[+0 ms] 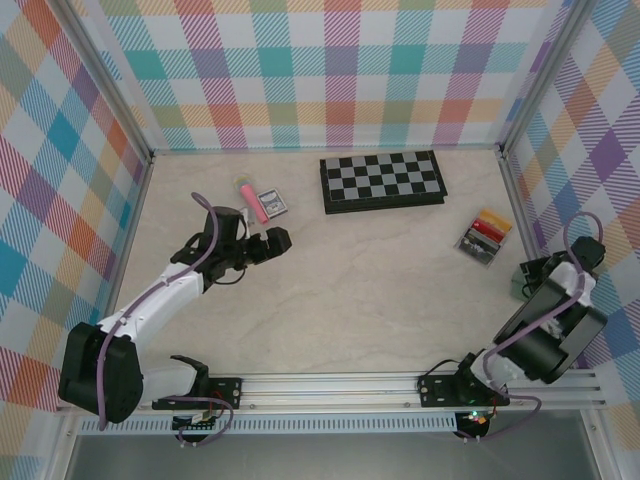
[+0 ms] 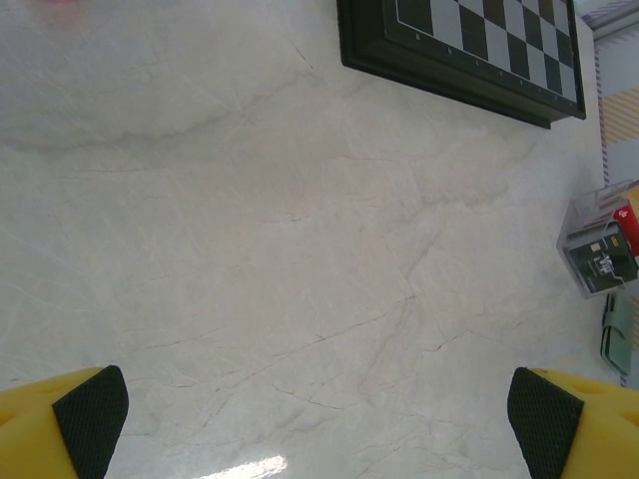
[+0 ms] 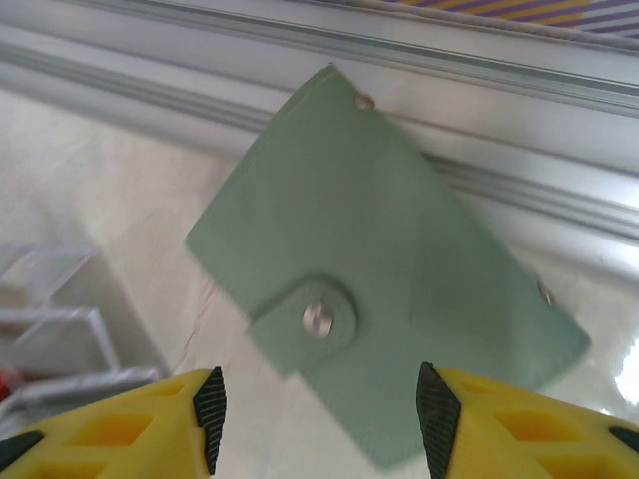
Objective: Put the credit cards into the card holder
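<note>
- Right gripper (image 3: 321, 404): my yellow fingers with black ribbed pads (image 3: 210, 404) stand part spread, astride the near edge of the small sage-green bifold card holder (image 3: 399, 289); I see no pad pressing it, so nothing is pinched
- The card holder lies tilted on the pale marble-look table (image 1: 330, 300), its far edge propped on the aluminium rail at the right wall, right under my right wrist
- My reading: I am lined up over the tab edge because the holder is snapped shut and has to be lifted or opened before any card goes in
- Long axis runs on a diagonal in my right wrist view, upper left to lower right; the rounded closing tab with its metal snap sits on the long edge nearest my fingers, pointing away from the pads
- Thin red and yellow-orange plastic credit cards (image 1: 490, 228) stand upright in a clear slotted rack (image 1: 474, 247), near the holder but apart from it, none loaded yet
- Left gripper (image 2: 318, 424): fingers spread wide and empty over bare table, well apart from the holder, the black-and-white chessboard (image 2: 469, 50) ahead; I judge it parked clear of the right arm's work
</note>
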Motion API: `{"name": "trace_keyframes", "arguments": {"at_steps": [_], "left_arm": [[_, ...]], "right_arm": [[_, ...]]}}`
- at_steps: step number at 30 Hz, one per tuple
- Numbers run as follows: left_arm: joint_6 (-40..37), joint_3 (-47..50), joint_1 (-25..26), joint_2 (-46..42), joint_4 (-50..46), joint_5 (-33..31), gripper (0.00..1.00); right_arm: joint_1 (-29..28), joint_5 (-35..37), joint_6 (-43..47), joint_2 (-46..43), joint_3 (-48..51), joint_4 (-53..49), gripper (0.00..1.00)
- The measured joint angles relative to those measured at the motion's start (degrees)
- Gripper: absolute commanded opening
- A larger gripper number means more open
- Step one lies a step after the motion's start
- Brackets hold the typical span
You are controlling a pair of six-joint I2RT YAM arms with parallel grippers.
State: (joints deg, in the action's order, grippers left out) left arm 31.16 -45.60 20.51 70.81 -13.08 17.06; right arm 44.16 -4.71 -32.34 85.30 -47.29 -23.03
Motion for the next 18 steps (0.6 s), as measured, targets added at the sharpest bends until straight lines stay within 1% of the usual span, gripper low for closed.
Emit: {"name": "trace_keyframes", "arguments": {"at_steps": [2,3,6,7,8,10,12,18], "left_arm": [[0.2,-0.2,0.6,0.3,0.0,0.0,1.0],[0.3,-0.3,0.9,0.3,0.1,-0.1,1.0],[0.6,-0.3,1.6,0.5,0.1,-0.2,1.0],[0.7,-0.3,1.7,0.8,0.1,-0.2,1.0],[0.8,-0.3,1.8,1.1,0.1,-0.2,1.0],[0.8,-0.3,1.9,1.9,0.1,-0.2,1.0],[0.8,-0.3,1.9,2.6,0.1,-0.4,1.0],[0.8,-0.7,1.9,3.8,0.0,-0.7,1.0]], "right_arm": [[0.0,0.2,-0.3,5.5,-2.3,-0.5,0.47],[0.0,0.3,-0.2,8.0,-3.8,-1.6,0.46],[-0.3,0.0,0.0,10.0,-6.6,-4.6,0.45],[-0.6,0.3,0.3,10.2,-6.9,-5.1,0.45],[-0.9,0.7,0.5,10.1,-6.8,-5.1,0.39],[-1.5,1.3,1.7,9.2,-5.7,-5.0,0.41],[-2.4,1.7,3.1,8.0,-4.4,-4.6,0.4],[-8.7,1.1,5.0,4.2,-1.1,-8.1,0.42]]}}
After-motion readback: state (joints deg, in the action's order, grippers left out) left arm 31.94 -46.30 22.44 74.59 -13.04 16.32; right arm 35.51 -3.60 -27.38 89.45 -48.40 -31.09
